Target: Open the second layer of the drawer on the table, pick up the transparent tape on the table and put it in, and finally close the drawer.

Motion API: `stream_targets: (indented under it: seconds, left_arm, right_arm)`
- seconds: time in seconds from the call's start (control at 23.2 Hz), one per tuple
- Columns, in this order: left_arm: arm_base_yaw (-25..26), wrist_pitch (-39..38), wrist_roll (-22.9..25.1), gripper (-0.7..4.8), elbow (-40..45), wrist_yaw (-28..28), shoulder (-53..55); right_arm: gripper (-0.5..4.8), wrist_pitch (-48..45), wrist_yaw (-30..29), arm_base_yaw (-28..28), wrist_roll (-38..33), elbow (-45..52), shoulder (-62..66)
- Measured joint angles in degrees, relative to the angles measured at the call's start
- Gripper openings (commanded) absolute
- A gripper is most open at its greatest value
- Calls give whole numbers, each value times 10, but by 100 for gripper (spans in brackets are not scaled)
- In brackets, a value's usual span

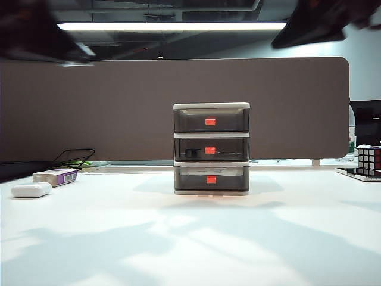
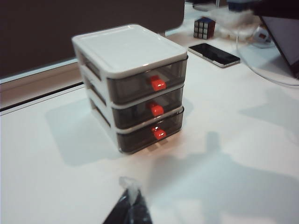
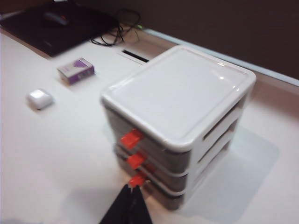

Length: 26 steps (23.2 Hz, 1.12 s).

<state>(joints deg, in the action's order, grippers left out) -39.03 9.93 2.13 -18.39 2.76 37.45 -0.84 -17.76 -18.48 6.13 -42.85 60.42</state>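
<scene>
Three smoky grey translucent drawers (image 1: 211, 148) sit shut at your table's (image 1: 190, 238) centre; the clear tape roll (image 1: 191, 153) lies inside the middle one (image 1: 211, 149). Both closed, empty grippers, left (image 2: 127, 205) and right (image 3: 127, 205), hover clear, cabinet at twelve o'clock, right nearer.

Left tool (image 2: 128, 205): cut off by the frame edge, only the dark closed tip shows. Right tool (image 3: 131, 207): likewise cut off, blurred. In the exterior view both arms are dark blurs at the top corners. Contents of the second layer (image 1: 211, 149): dark item behind smoky plastic, indistinct.
</scene>
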Motion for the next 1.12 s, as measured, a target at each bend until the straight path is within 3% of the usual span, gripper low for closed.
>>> stream_targets:
  seconds: [0.17,0.39,0.82,1.12]
  left_arm:
    - [-26,-51,-61,-6,83,51,-195]
    - [-33,-137,-83,-6,143,83,-374]
    - [-33,-140,-78,-6,183,99,-374]
    - [-12,-138,-28,-6,183,108,-374]
  right_arm:
    - [-5,0,37,0,-38,141,-159]
    - [-5,2,63,0,-83,282,-318]
    - [-5,25,115,-17,-112,420,-513]
    - [-5,62,174,-17,-92,424,-580]
